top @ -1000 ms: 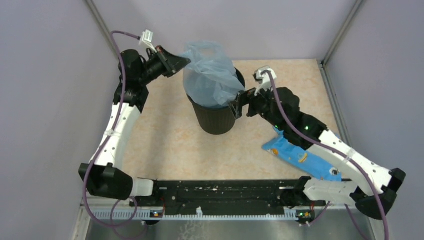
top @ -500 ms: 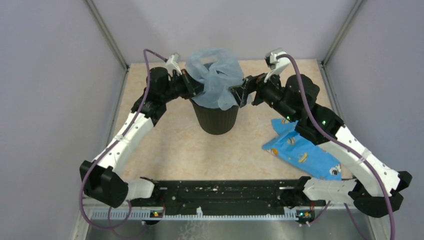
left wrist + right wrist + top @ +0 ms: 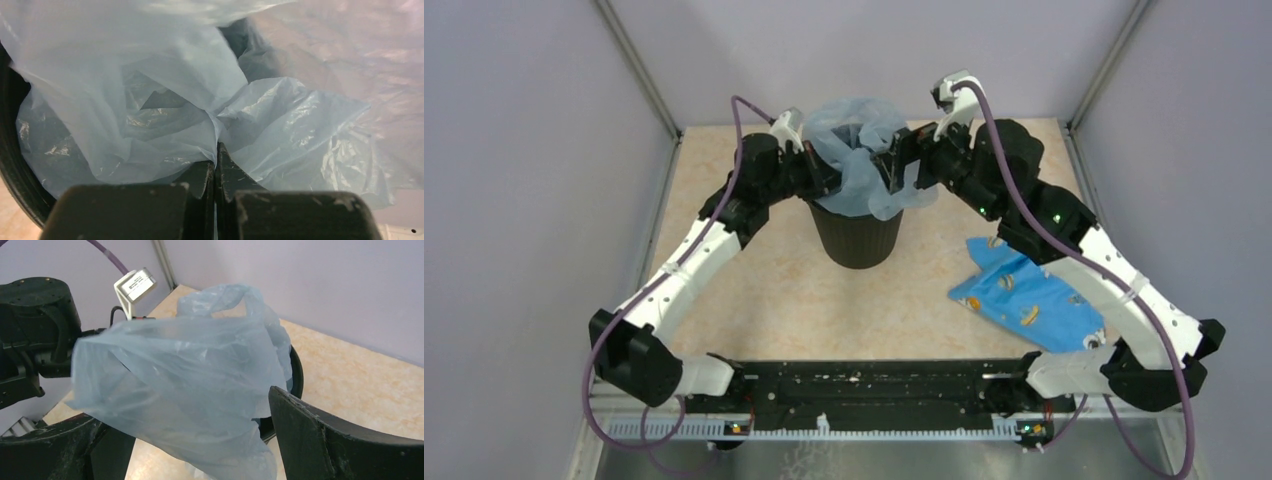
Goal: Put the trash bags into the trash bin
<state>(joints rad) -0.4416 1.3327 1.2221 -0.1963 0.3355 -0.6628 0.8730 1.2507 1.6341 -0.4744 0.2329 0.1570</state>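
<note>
Your left pincer (image 3: pixel 216 152) is squeezed tight on a fold of the trash bag (image 3: pixel 856 150). You can see the thin film caught right at its tips. Your right pincer (image 3: pixel 195 440) is spread wide. The bag hangs in the gap between its two fingers, but they do not pinch it.

The lower part of the bag sits down inside the round black trash bin (image 3: pixel 859 235). Its top puffs up above the rim, and one flap hangs over the rim on the right side. The left pincer is near the rim, and the right one is well above it.

The bin stands upright on the worktop (image 3: pixel 764 290). A blue packet (image 3: pixel 1024 305) lies flat there by your right arm, apart from the bin.
</note>
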